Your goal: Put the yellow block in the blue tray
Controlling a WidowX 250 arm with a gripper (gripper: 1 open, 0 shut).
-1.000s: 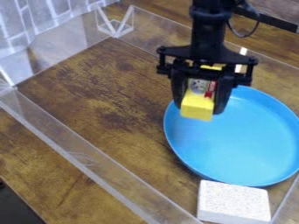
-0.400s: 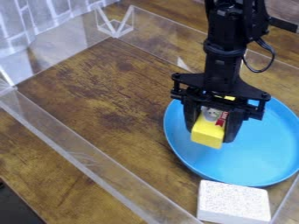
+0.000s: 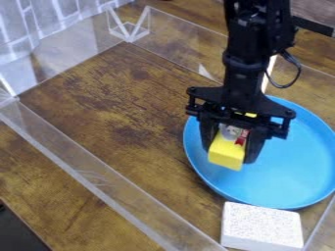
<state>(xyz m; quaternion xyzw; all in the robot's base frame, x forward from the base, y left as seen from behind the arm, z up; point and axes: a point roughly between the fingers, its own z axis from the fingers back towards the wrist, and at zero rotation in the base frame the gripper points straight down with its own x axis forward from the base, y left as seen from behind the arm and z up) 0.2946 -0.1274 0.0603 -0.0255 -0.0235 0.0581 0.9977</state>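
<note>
Near right: one white speckled block (image 3: pixel 262 226) on the wooden tabletop (image 3: pixel 105 118). Behind it, one blue tray (image 3: pixel 295 162). End effector (image 3: pixel 236 135) is clamped on the one yellow block (image 3: pixel 226 154), hanging low over the tray's left part. Step: placing. Next move probably calls for lowering slightly, then letting go inside the rim.

A dark, worn wooden tabletop (image 3: pixel 118 108) is fenced by clear acrylic walls (image 3: pixel 78 172); light glares off the panels.

Wooden table (image 3: pixel 118 108): blue tray (image 3: pixel 295 167), white sponge (image 3: pixel 262 226)
</note>
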